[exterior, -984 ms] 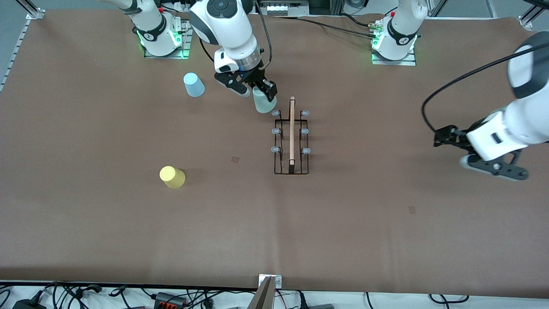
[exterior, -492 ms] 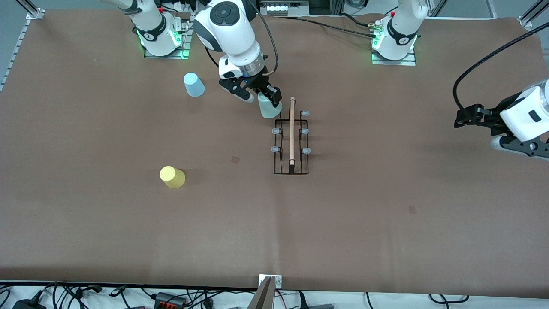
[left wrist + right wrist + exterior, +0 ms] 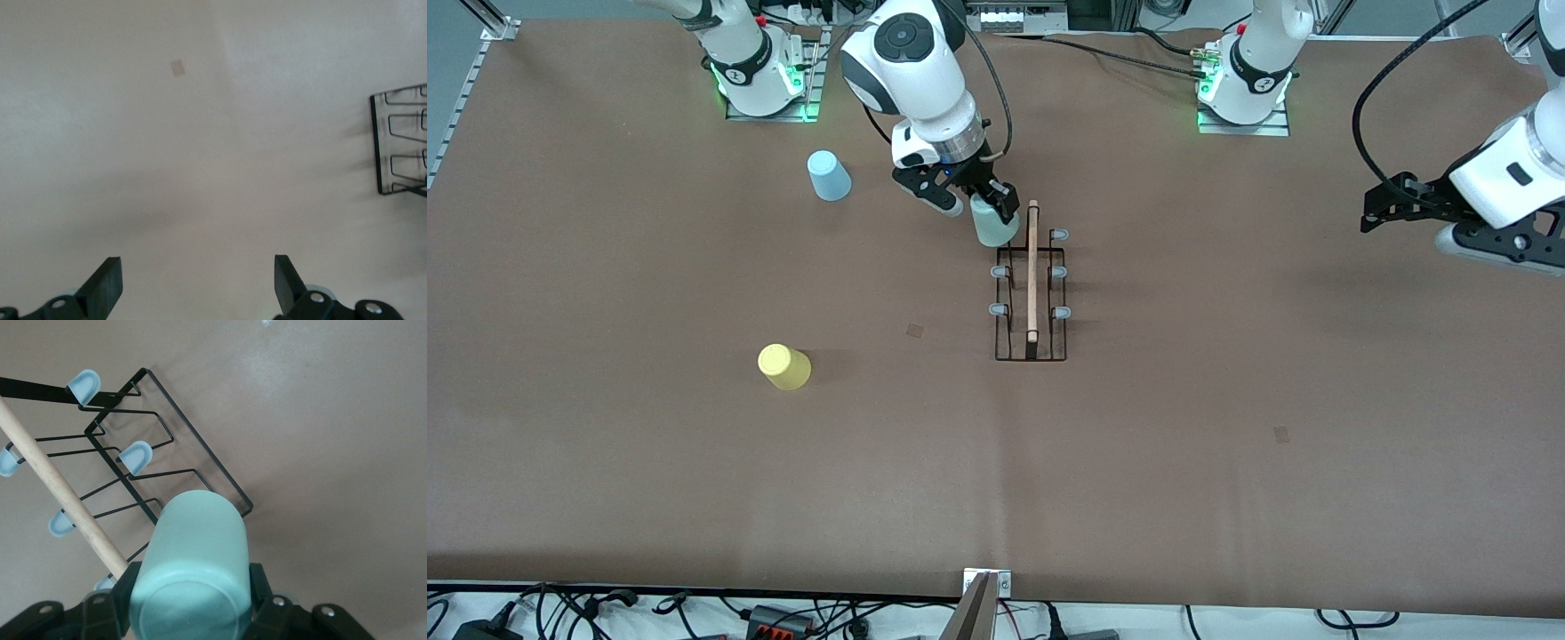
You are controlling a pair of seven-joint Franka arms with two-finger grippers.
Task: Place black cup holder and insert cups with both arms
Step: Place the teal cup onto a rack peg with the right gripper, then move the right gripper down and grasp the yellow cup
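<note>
On the brown paper-covered table (image 3: 1227,498), seen from the front camera, the black cup holder (image 3: 1032,293) stands near the middle: thin wire, rectangular base, a pale wooden dowel handle (image 3: 1033,267) along its top and grey-blue tipped pegs down both sides. At its eleven o'clock the right gripper (image 3: 976,203) is clamped on the mint green cup (image 3: 993,222), a smooth tapered tumbler held over the rack's end nearest the robot bases. The light blue cup (image 3: 829,175) sits upside down at ten o'clock from the rack, toward the right arm's end; the yellow cup (image 3: 784,366) lies at eight o'clock, nearer the camera. The left gripper (image 3: 1449,227) hangs over bare table at the left arm's end, well apart from the rack.

From the left wrist, the gripper's two black fingers (image 3: 107,287) stand spread wide with nothing between them; a corner of the wire rack (image 3: 400,143) shows at the frame's edge.

From the right wrist, the mint cup (image 3: 193,567) fills the closed grip, base toward the camera, its mouth just above the rack's wire loops (image 3: 167,453) beside the dowel (image 3: 60,493).
</note>
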